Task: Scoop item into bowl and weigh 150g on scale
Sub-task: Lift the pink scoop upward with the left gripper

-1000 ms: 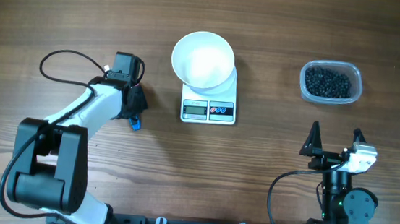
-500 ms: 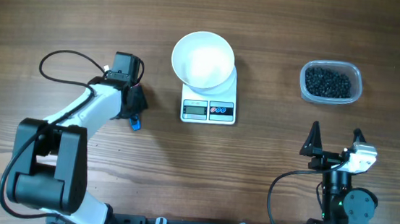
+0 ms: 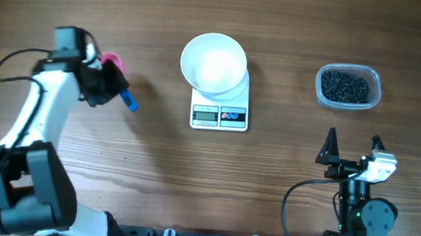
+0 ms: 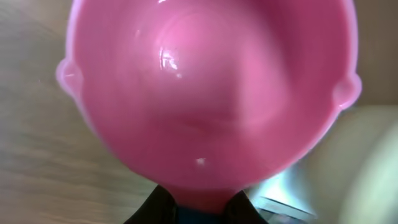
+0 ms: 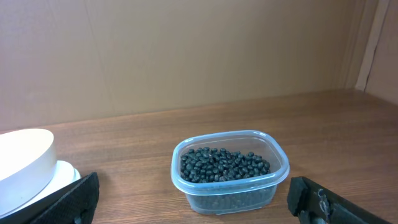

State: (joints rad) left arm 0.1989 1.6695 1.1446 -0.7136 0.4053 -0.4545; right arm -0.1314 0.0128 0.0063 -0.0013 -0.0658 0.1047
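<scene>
Left tool (image 3: 111, 88) gripped pink scoop (image 4: 205, 87) by blue handle (image 3: 129, 101); right tool (image 3: 354, 138) stood released. Black beans (image 5: 225, 165) looked loose, rolling: lift by scoop only.

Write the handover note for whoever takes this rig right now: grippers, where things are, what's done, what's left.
Left gripper: shut on the pink scoop, which is empty, at the left of the table, far from the beans.
Right gripper: fingers open, holding nothing, near the front edge, in front of the tub.
Beans: in the clear tub, far right.
White bowl: looks empty, sits on the scale, centre; display unreadable.
Done: scoop in hand, bowl on scale.
Left: scoop beans into the bowl until the scale shows the target weight.
</scene>
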